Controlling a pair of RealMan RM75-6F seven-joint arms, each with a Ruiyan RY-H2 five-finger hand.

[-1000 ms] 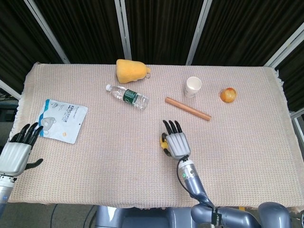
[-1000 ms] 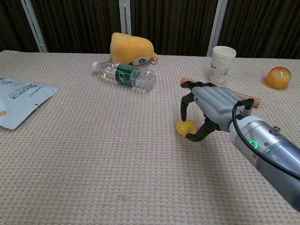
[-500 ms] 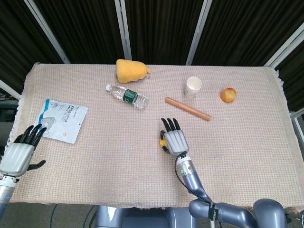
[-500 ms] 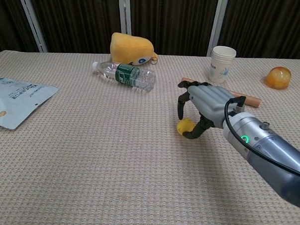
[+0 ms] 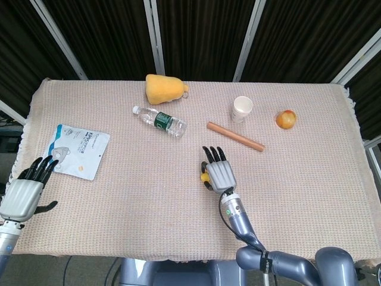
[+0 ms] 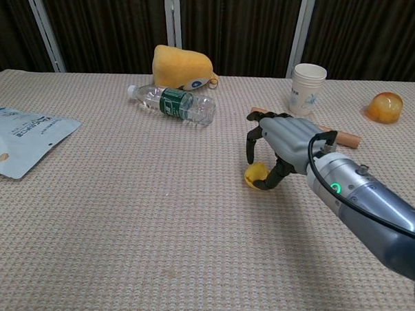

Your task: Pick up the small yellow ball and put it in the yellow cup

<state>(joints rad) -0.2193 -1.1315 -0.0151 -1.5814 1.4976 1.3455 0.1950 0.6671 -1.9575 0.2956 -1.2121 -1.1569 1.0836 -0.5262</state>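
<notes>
One small round yellow ball (image 6: 255, 174) pinched by right hand (image 6: 285, 139) fingers (image 6: 250, 145) on woven beige surface (image 6: 156, 222) | left hand (image 5: 24, 193) fingers spread | paper cup (image 6: 307, 89) upright | dark slatted backdrop (image 5: 196, 36)

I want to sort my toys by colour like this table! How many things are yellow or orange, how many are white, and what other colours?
Yellow or orange: 3, small ball, plush toy, round fruit
White: 2, paper cup, printed packet
Clear: 1, water bottle
Brown: 1, wooden stick
Total: 7
</notes>
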